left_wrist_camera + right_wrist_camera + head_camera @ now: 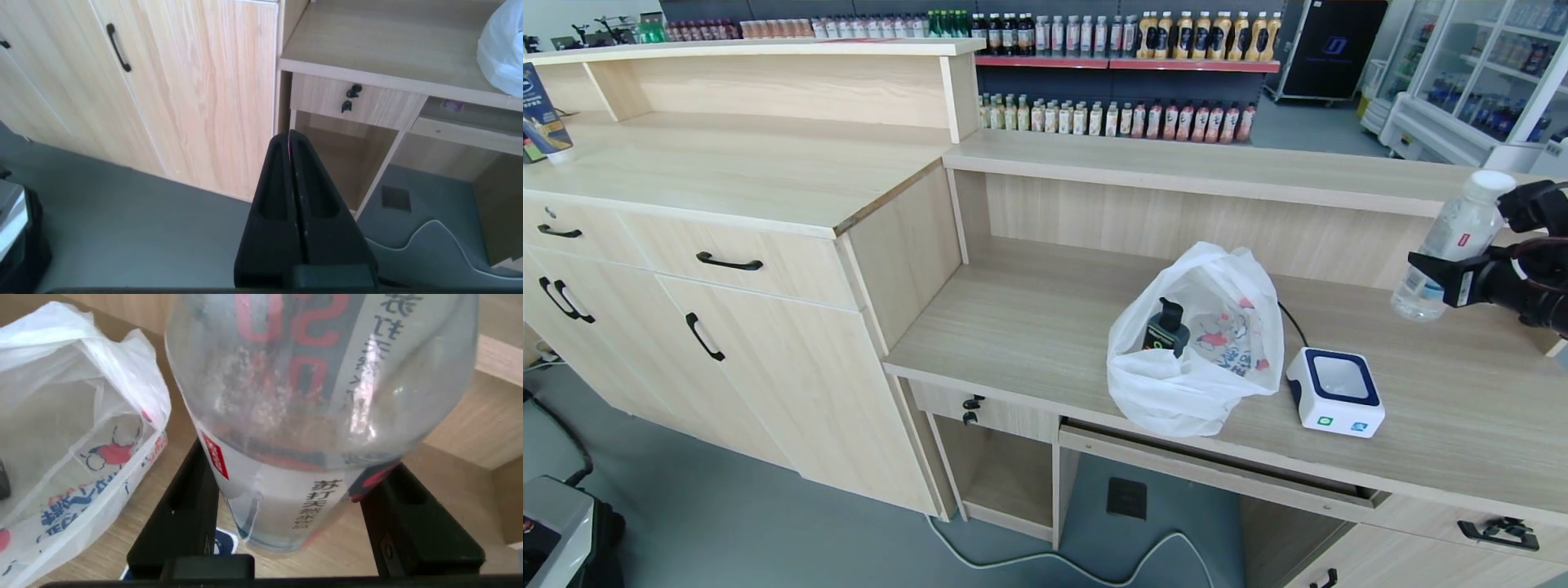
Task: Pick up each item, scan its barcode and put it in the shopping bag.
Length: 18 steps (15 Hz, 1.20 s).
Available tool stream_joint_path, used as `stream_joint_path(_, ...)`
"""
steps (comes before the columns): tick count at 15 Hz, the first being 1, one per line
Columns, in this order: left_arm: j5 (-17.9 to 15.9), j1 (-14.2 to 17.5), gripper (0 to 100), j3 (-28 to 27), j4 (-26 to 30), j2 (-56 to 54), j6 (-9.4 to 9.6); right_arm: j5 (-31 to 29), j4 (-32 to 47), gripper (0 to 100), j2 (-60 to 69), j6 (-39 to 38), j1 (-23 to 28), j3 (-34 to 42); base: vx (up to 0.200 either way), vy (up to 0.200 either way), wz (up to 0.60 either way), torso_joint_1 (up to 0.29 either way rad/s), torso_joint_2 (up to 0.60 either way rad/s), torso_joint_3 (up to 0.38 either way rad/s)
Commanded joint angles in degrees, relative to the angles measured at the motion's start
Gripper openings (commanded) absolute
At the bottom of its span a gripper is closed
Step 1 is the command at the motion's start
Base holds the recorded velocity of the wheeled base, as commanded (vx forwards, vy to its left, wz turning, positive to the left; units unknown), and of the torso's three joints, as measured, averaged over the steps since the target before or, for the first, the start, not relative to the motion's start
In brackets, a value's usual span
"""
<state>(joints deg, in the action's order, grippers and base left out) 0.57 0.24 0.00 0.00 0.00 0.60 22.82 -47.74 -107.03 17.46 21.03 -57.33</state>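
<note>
A: Bottle (1450, 237) count?
B: One, clear, white cap, red-and-dark label, clamped in the right pincer (298, 523) above the worktop (1029, 318).
A: Others?
B: One shopping bag (1196, 351) holding one dark item (1166, 327); one scanner (1335, 390) just beside. Left pincer (296, 196) pressed together.

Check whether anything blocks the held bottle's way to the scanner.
Nothing visible does. The bottle sits in the right pincer; only bare counter lies between it and the scanner, with the shopping bag on the scanner's far side.
</note>
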Motion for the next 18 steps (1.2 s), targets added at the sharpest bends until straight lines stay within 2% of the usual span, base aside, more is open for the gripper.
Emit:
stream_joint_path(1,0.04,0.02,0,0.0,0.0,0.0,0.02,-1.02,-7.46,0,4.64,0.65,0.33,8.73,0.0,0.0,0.0,0.0,0.0,0.0)
stream_joint_path(3,0.04,0.02,0,0.0,0.0,0.0,0.02,-5.42,-11.41,0,5.52,2.14,0.15,11.37,0.0,0.0,0.0,0.0,0.0,0.0)
stream_joint_path(6,0.04,0.02,0,0.0,0.0,0.0,0.02,-8.14,-10.18,0,5.78,5.75,0.15,11.28,0.0,0.0,0.0,0.0,0.0,0.0)
stream_joint_path(7,0.04,0.02,0,0.0,0.0,0.0,0.02,-9.11,-10.09,0,5.7,6.71,-0.11,11.1,0.0,0.0,0.6,0.002,0.0,0.002)
stream_joint_path(10,0.04,0.02,0,0.0,0.0,0.0,0.02,-16.4,-10.36,0,4.47,0.82,-4.07,8.47,0.0,0.0,0.6,0.002,0.0,0.002)
stream_joint_path(11,0.04,0.02,0,0.0,0.0,0.0,0.02,-15.88,-10.36,0,3.67,-3.22,-5.21,6.97,0.0,0.0,0.0,0.0,0.0,0.0)
stream_joint_path(13,0.04,0.02,0,0.0,0.0,0.0,0.02,-8.14,-8.86,0,0.86,-11.04,-5.91,3.89,0.0,0.0,0.0,0.0,0.0,0.0)
stream_joint_path(15,0.04,0.02,0,0.0,0.0,0.0,0.02,-4.72,-7.81,0,-2.74,-12.45,-6.09,2.4,0.0,0.0,0.0,0.0,0.0,0.0)
stream_joint_path(18,0.04,0.02,0,0.0,0.0,0.0,0.02,-4.63,-7.19,0,-8.81,-15.44,-7.93,-1.55,0.0,0.0,0.0,0.0,0.0,0.0)
